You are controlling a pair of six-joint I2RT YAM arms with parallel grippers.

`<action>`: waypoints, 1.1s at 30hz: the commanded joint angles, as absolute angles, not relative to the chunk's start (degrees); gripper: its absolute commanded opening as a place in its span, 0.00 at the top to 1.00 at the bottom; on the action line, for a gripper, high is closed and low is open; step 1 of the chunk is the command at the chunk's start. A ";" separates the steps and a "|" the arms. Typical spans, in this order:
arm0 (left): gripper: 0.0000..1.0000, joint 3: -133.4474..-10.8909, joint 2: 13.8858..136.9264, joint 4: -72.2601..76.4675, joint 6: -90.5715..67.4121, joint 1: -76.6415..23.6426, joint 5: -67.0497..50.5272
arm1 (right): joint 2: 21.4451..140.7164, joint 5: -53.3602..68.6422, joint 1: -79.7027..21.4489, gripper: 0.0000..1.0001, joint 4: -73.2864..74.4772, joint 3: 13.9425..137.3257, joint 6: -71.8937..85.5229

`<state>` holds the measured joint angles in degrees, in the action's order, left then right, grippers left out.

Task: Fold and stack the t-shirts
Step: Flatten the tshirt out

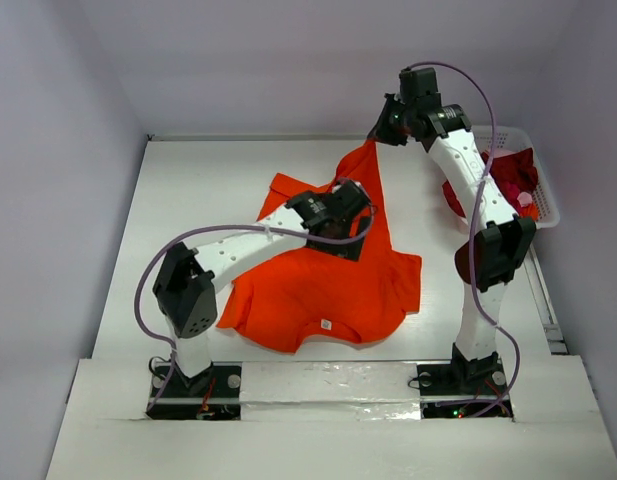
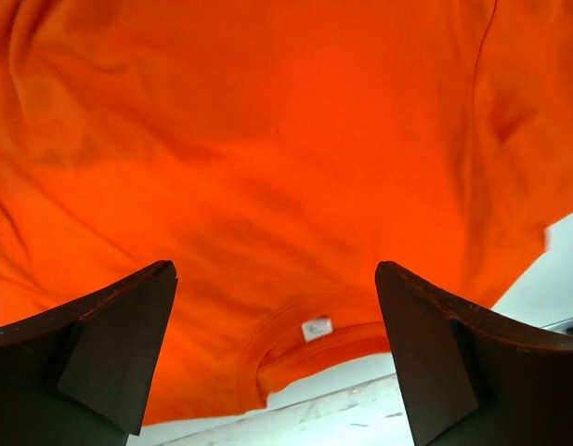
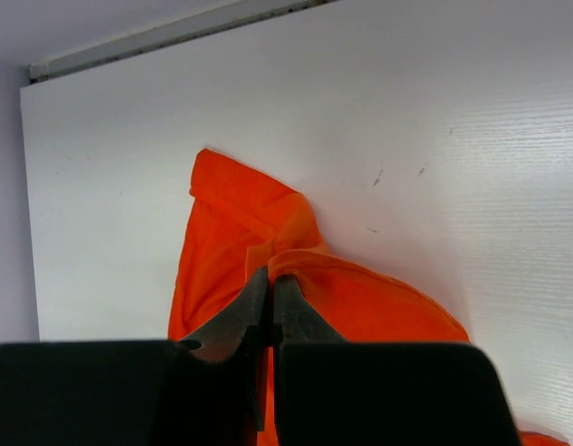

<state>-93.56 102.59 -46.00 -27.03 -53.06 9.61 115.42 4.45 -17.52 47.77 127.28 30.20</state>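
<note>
The bright orange t-shirt (image 1: 318, 285) lies spread in the middle of the table, its white neck label (image 1: 326, 323) toward the near edge. My right gripper (image 1: 385, 135) is shut on the shirt's far edge and holds it lifted in a peak. In the right wrist view the gripper (image 3: 271, 279) pinches an orange hem (image 3: 379, 307). My left gripper (image 1: 354, 205) hovers open over the shirt's far half. In the left wrist view its fingers (image 2: 110, 344) stand wide apart above the cloth (image 2: 267, 139), nothing between them, and the label (image 2: 316, 328) shows. The dark red t-shirt (image 1: 510, 178) lies bunched in the basket.
A white lattice basket (image 1: 544, 205) stands at the table's right edge, beside the right arm. Grey walls close the table on the left, back and right. Bare white table (image 1: 188, 200) shows left of the orange shirt.
</note>
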 commanded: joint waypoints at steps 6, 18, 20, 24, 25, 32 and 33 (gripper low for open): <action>0.13 -95.88 105.98 -49.66 -23.12 -69.25 21.53 | 112.94 4.31 -16.35 1.00 47.20 129.29 29.09; 0.13 -99.05 113.02 -40.44 -16.97 -75.59 21.45 | 112.50 4.92 -15.21 1.00 46.58 128.85 29.00; 0.13 -98.97 113.12 -36.94 -16.35 -75.59 21.36 | 112.24 4.83 -15.21 1.00 46.58 128.85 28.74; 0.13 -96.87 112.59 -30.34 -13.98 -75.59 15.40 | 111.97 4.83 -15.21 1.00 46.76 129.02 28.65; 0.13 -96.59 112.33 -29.02 -13.54 -76.11 13.99 | 111.97 4.75 -15.21 1.00 46.84 129.02 28.57; 0.12 -96.59 113.37 -23.73 -10.02 -76.11 8.09 | 111.80 4.83 -14.68 1.00 46.50 128.32 28.48; 0.12 -96.77 114.60 -23.38 -9.15 -76.11 7.39 | 111.80 4.83 -14.68 1.00 46.49 128.32 28.48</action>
<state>-96.33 114.28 -26.39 -11.92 -75.79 10.07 115.42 4.51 -15.27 47.99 127.26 29.56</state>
